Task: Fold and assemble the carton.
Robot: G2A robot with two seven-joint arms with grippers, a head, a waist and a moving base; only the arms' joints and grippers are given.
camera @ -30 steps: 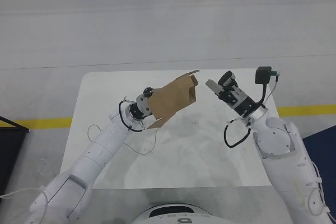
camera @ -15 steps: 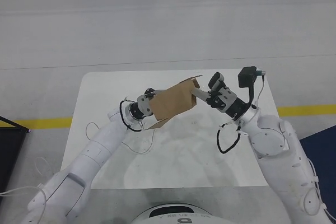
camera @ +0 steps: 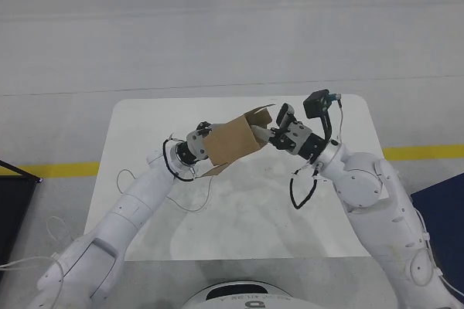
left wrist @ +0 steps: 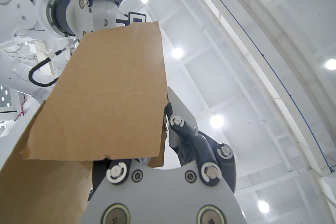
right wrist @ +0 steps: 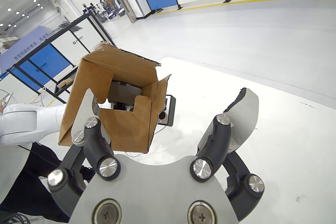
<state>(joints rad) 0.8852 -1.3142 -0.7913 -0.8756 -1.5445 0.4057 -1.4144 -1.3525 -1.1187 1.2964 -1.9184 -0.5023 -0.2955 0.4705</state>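
Observation:
A brown carton (camera: 233, 140) hangs tilted above the far middle of the white table (camera: 240, 224), its open end with loose flaps facing right. My left gripper (camera: 204, 144) is shut on the carton's left wall (left wrist: 105, 93); one finger (left wrist: 181, 114) shows beside the cardboard edge and the other is hidden behind it. My right gripper (camera: 274, 134) is open at the carton's open end. In the right wrist view one finger (right wrist: 92, 128) lies against a lower flap of the carton (right wrist: 118, 107), and the other finger (right wrist: 241, 109) stands free over the table.
Thin cables (camera: 187, 202) trail from the left arm across the table. A black frame (camera: 0, 193) stands on the floor off the table's left side. A yellow floor line (camera: 433, 151) runs behind the right arm.
My right arm has swung left, from clear of the carton to its open end, where one finger now meets a flap. The carton has dipped slightly in the left gripper.

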